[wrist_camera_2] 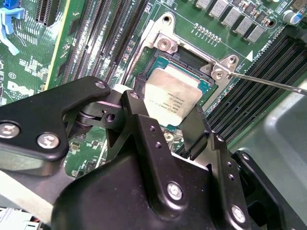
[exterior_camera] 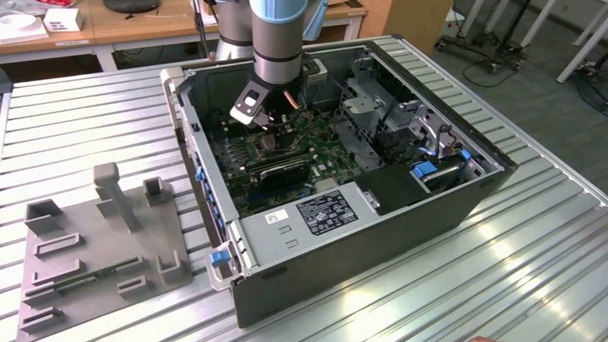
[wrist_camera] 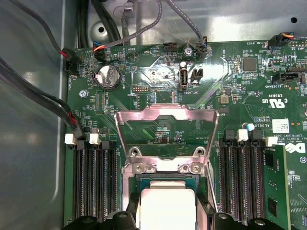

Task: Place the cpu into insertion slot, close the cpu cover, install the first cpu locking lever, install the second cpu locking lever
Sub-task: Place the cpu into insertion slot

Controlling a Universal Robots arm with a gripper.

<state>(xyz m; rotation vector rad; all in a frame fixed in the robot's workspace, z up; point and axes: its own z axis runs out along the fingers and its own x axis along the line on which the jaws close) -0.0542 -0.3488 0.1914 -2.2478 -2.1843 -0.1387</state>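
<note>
The cpu (wrist_camera_2: 173, 93), a small square chip with a silvery-beige top, lies level over the insertion slot (wrist_camera_2: 191, 59) on the green motherboard (wrist_camera: 230, 91). My gripper (wrist_camera_2: 168, 112) straddles it, and the black fingers (wrist_camera_2: 138, 93) press on two opposite edges. The first wrist view also shows the cpu (wrist_camera: 167, 206) held between the fingers (wrist_camera: 205, 213), with the slot's metal rim (wrist_camera: 144, 168) just beyond it. Past the slot, the cpu cover (wrist_camera: 165, 111), a thin silvery frame, stands flipped open. In the exterior view my gripper (exterior_camera: 273, 128) is low inside the open computer case.
A thin locking lever (wrist_camera_2: 268, 82) sticks out past one corner of the socket. Long black memory slots (wrist_camera: 91, 182) flank the socket on both sides. Cables (wrist_camera: 43, 103) run along the case wall. The case's walls (exterior_camera: 204, 192), drive cage (exterior_camera: 380, 114) and power supply (exterior_camera: 323, 214) close in the board.
</note>
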